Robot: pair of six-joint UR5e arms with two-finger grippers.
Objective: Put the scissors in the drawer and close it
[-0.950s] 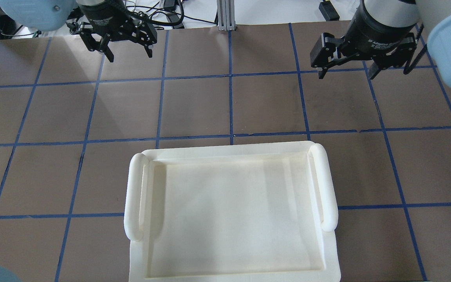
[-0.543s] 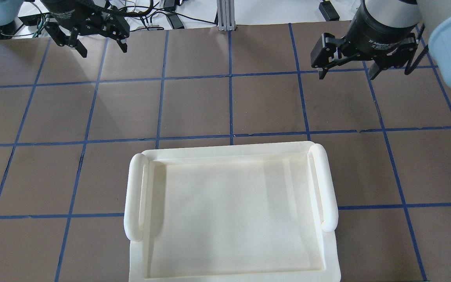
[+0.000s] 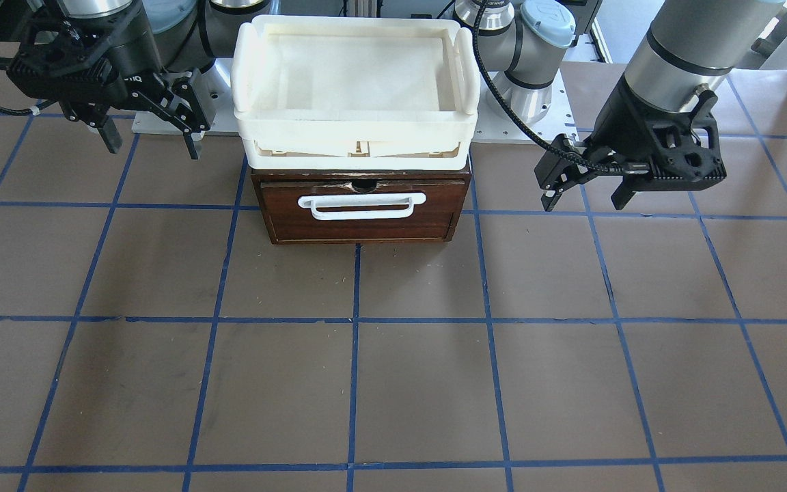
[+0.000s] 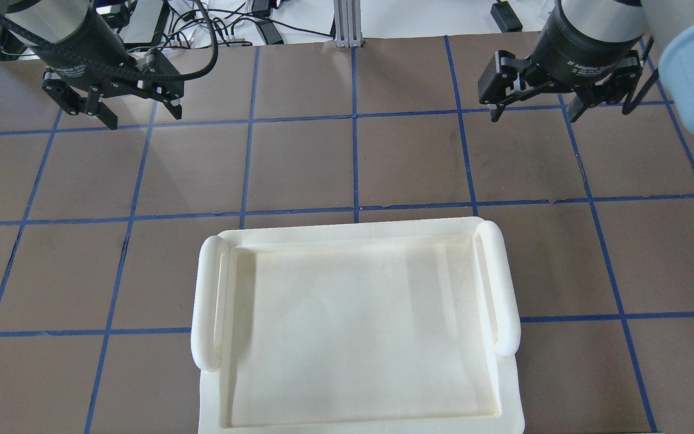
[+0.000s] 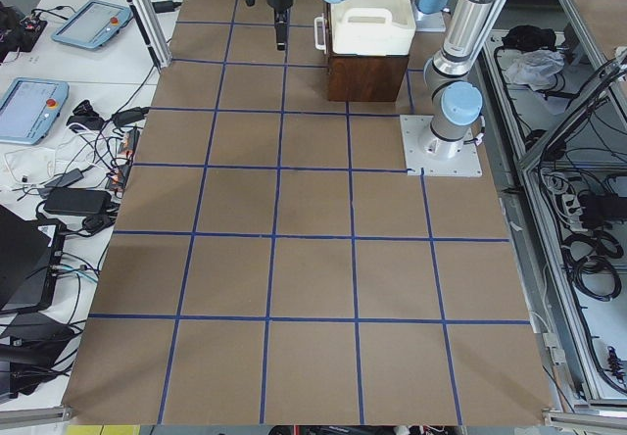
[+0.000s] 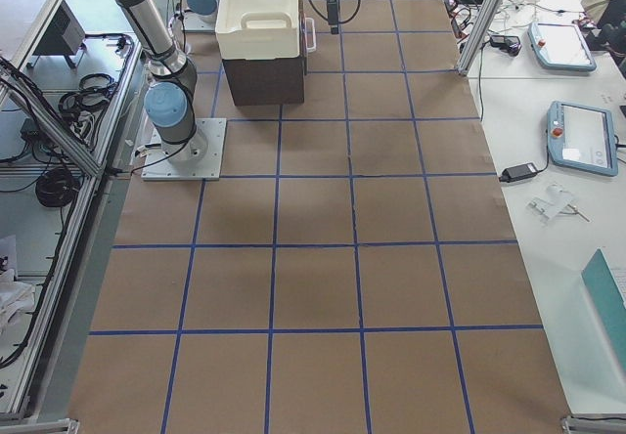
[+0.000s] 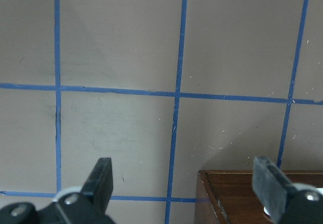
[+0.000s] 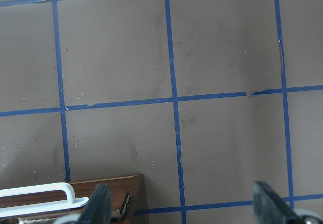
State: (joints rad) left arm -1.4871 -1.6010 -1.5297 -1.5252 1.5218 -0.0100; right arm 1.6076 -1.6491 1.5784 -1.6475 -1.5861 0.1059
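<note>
Front-on, the drawer [image 3: 366, 225] sits pushed in beneath a cream tray [image 3: 356, 140] on the counter [image 3: 393, 383], stiff wood likely best pulled by its white wire handle [image 3: 362, 205]; no scissors show in any view; overhead, left gripper [image 4: 142, 119] and right gripper [image 4: 534, 117] hang with jaws spread wide, holding and touching nothing; both wrist views agree.

My drawer [image 3: 366, 229] is a shallow, dark-brown wooden one, pushed in with its front about flush with the wooden case around it. A white wire handle [image 3: 362, 216] runs level across that front. It sits on the table under the cream-white tray [image 3: 356, 140], close before my base.
</note>
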